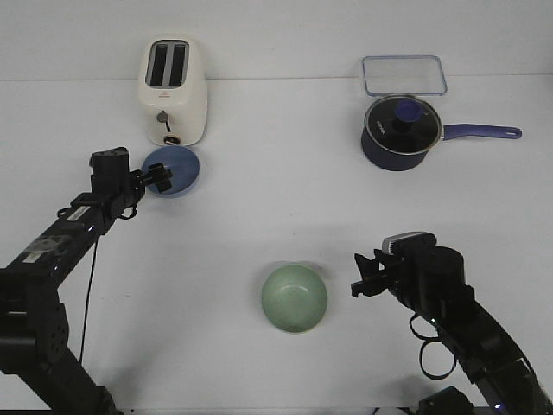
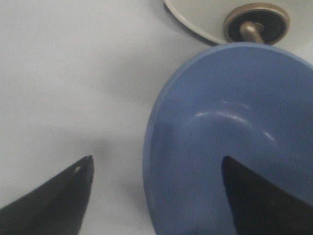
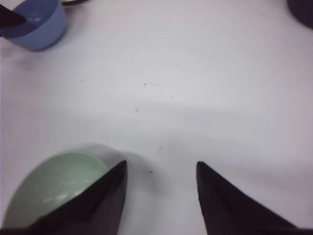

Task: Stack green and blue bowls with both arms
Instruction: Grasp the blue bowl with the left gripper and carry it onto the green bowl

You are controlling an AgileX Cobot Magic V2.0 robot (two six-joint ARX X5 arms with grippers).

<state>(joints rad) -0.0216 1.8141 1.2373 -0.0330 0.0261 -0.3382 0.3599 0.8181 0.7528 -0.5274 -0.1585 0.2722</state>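
The blue bowl [image 1: 179, 169] sits just in front of the toaster. My left gripper [image 1: 160, 177] is open and straddles the bowl's left rim. In the left wrist view the gripper [image 2: 157, 157] has one finger inside the blue bowl [image 2: 230, 142] and the other outside over the table. The green bowl [image 1: 295, 298] sits at the front centre. My right gripper [image 1: 359, 278] is open and empty, just to the right of it. In the right wrist view the gripper [image 3: 161, 163] is beside the green bowl [image 3: 54, 181], and the blue bowl [image 3: 39, 24] shows far off.
A cream toaster [image 1: 174, 91] stands right behind the blue bowl, and its lever knob [image 2: 255, 22] shows close in the left wrist view. A dark navy lidded saucepan [image 1: 399, 130] and a clear lidded container [image 1: 403, 74] are at the back right.
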